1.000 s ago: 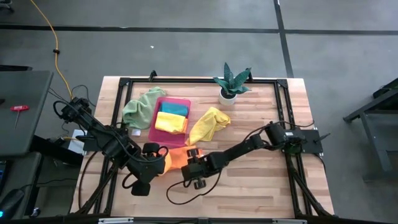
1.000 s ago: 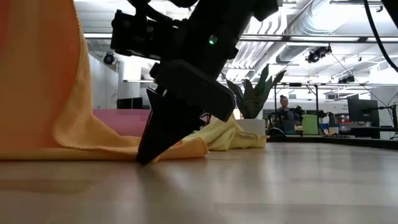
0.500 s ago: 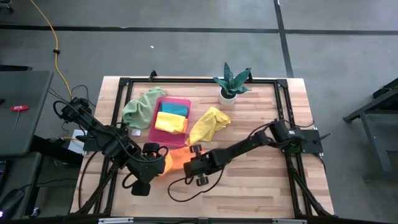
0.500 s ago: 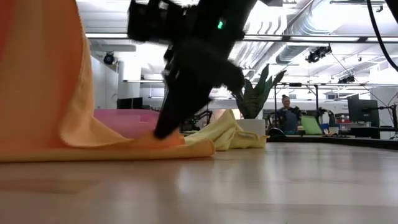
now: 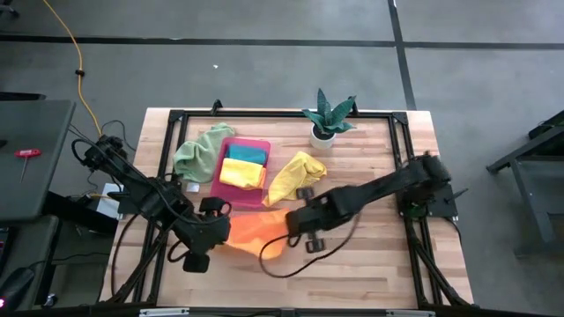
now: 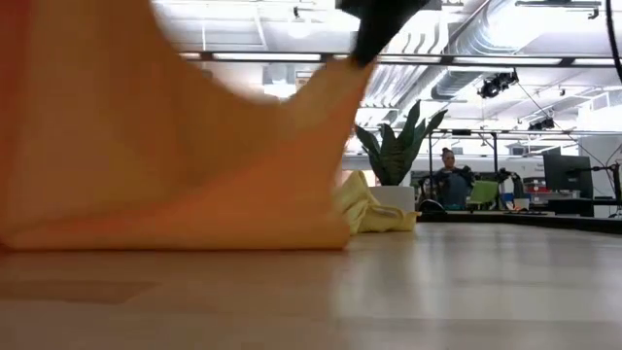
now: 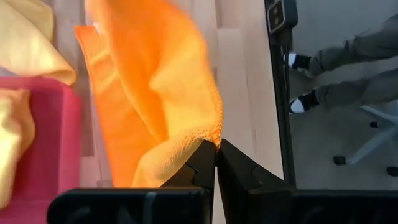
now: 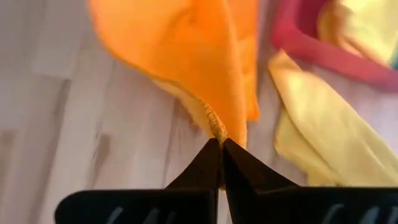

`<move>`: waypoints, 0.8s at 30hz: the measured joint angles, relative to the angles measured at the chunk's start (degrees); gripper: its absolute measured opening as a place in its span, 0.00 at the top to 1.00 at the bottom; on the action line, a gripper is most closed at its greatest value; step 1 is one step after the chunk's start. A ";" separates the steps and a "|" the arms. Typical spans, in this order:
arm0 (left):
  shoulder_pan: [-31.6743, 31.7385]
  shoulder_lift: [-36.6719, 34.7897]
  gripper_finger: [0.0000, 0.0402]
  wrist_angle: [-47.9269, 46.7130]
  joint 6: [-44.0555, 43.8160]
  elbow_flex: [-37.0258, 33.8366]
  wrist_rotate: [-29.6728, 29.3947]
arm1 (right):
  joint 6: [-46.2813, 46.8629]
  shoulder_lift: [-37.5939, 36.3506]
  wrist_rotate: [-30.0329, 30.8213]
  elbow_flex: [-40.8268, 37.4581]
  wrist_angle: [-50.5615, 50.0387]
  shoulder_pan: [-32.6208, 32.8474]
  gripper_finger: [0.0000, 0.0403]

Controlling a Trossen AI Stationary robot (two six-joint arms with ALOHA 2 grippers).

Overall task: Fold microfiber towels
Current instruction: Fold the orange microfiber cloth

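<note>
We see the left hand (image 7: pixel 216 149) clamped on one edge of the orange towel (image 5: pixel 251 232), and the right hand (image 8: pixel 221 144) clamped on another, lifting it off the counter (image 5: pixel 370 255) near its front. Beyond sit the pink tray (image 5: pixel 257 144), a yellow towel (image 5: pixel 295 174), and a pale green towel (image 5: pixel 201 150).

My right gripper (image 5: pixel 295 225) and my left gripper (image 5: pixel 218 231) are both pinching the orange towel (image 5: pixel 253 232), which is hanging between them and filling that gap. Just behind them the pink tray (image 5: pixel 231 191) and a crumpled yellow towel (image 5: pixel 295 174) are blocking the way. Farther back, a potted plant (image 5: pixel 328 117) is standing. In front of my grippers, bare wood table (image 5: pixel 370 264) is lying open.
</note>
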 joint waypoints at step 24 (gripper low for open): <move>19.08 -4.52 1.00 10.93 19.07 0.00 4.86 | 39.42 -29.41 16.48 -0.04 -31.72 10.46 1.00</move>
